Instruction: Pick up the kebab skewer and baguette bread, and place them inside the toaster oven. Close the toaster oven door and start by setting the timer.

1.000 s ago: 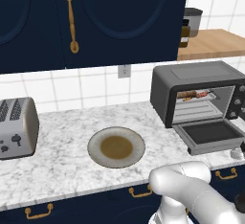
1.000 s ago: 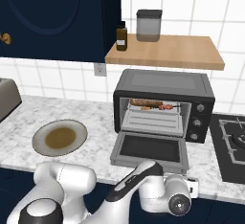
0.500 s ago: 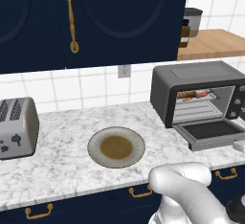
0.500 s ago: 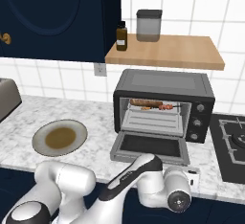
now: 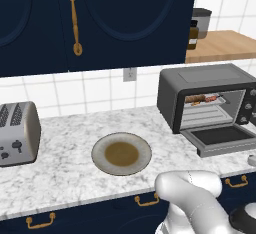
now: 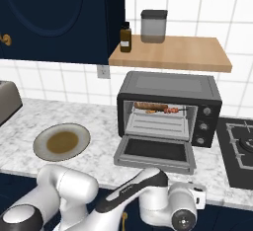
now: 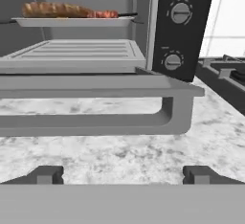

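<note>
Two foods, the baguette bread [image 7: 52, 10] and the kebab skewer [image 7: 107, 14], lie end to end on the rack inside the toaster oven [image 6: 170, 104], long axes across its mouth. The toaster oven door [image 6: 155, 151] hangs flat over the tabletop [image 7: 143, 156], its bar handle facing the wide-open, empty end effector [image 7: 122, 174] near the tabletop's front edge.

Even, bright light fills my kitchen, with almost no shadows under the plate [image 5: 121, 153] and the toaster oven [image 6: 169, 106]. My base views stay crisp and glare-free; my hand view looks softer, the counter [image 7: 119, 153] slightly blurred up close.
</note>
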